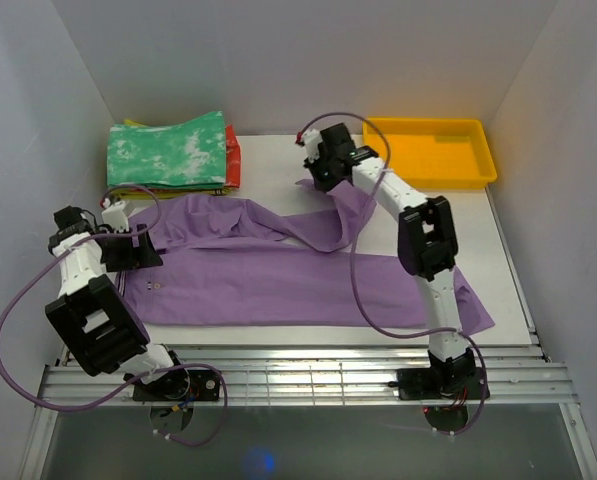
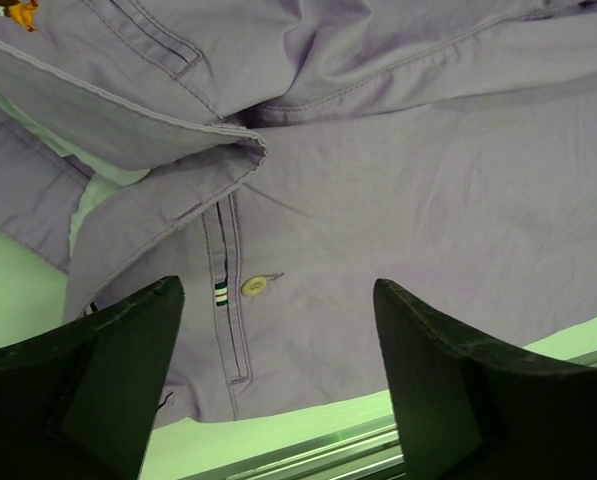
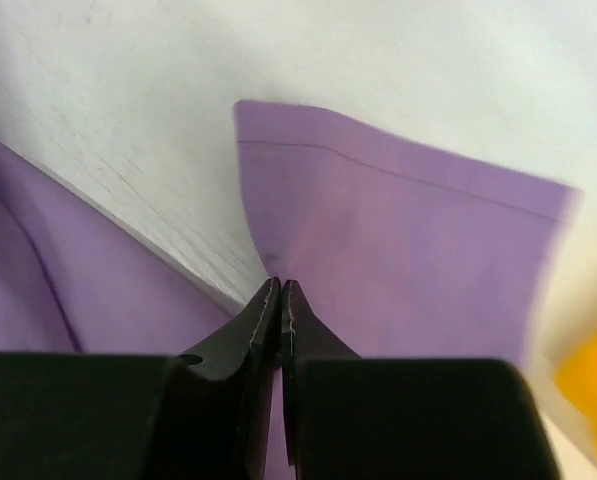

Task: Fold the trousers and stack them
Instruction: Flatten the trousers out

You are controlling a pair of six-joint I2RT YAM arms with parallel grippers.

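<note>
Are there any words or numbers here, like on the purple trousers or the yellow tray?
No text can be read.
The trousers show only a plain button and a striped tab.
A small coloured mark at their edge is cut off, unreadable.
The tray and the folded pile bear no writing.

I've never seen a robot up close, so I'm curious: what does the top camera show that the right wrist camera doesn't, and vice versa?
Only top: the left gripper over the waistband, and the folded green-and-white garment. Only right wrist: the hem's stitch line and how the right gripper, shut, pinches the cloth. Both: the lilac trousers, that gripper, and the yellow tray, just a blurred corner at the wrist.
</note>
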